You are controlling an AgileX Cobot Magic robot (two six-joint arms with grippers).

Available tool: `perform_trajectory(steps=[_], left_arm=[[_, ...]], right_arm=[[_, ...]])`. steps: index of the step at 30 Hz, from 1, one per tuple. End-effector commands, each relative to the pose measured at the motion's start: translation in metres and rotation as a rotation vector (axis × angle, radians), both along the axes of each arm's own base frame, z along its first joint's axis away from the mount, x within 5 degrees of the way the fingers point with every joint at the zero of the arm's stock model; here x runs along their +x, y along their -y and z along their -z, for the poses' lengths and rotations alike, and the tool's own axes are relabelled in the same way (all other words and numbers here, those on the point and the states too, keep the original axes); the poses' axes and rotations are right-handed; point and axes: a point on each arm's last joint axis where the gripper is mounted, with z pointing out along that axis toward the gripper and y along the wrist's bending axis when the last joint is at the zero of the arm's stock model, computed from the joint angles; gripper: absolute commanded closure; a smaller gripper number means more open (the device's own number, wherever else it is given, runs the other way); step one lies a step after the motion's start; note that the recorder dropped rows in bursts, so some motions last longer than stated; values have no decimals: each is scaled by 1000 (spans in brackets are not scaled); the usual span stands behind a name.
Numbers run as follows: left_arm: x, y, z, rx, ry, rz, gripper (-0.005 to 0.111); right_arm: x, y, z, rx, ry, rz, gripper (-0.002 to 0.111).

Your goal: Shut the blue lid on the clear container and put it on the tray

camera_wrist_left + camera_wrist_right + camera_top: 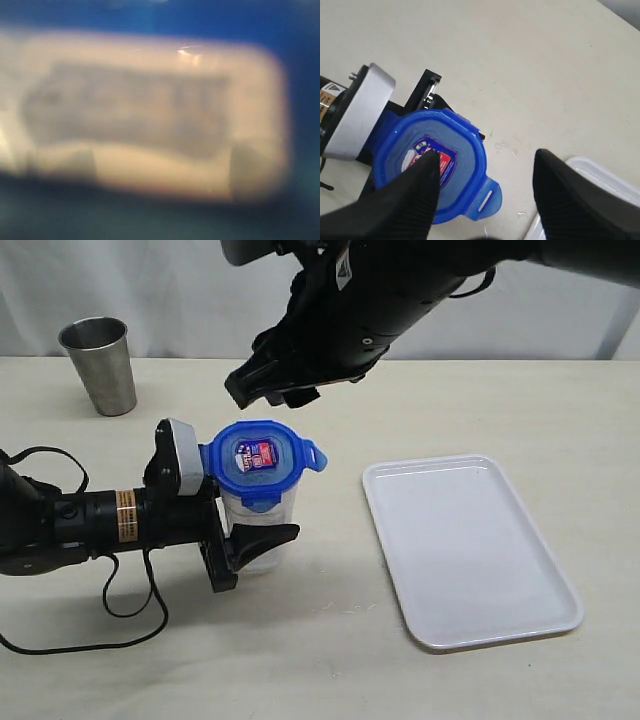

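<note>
The left gripper [285, 512] clasps the clear container [250, 512], far finger hidden. The blue lid [258, 460] sits atop it. The right gripper [486, 159] hangs above, part open and empty. The tray [470, 540] lies at 3 o'clock. The left wrist view is blurred.

One blue lid [259, 458]; one clear container [252, 514]; one white tray [470, 560]; one steel cup [98, 365]; two grippers, the left gripper [290, 512] and the right gripper [270, 392].
</note>
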Motion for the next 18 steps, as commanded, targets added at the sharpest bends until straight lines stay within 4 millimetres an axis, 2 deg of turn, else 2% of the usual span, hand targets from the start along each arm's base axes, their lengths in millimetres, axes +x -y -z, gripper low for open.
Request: perform_trajectory(steps=[1,6,9,12,18], left_arm=[[1,1,-4,-34,0,-28,107],[0,2,-4,-31,2,-9,107],[0,2,-4,-30,2,-7,107],[-1,2,-4,-30,2,-5,107],[0,2,-4,-32,2,-6,107]], right_arm=[[-1,5,6,-18,-69,69,54],[19,12,32,43,-238,122,62],[32,18,46,102,-334,152,62],[37,22,49,139,-374,173,62],[31,15,50,190,-443,123,62]])
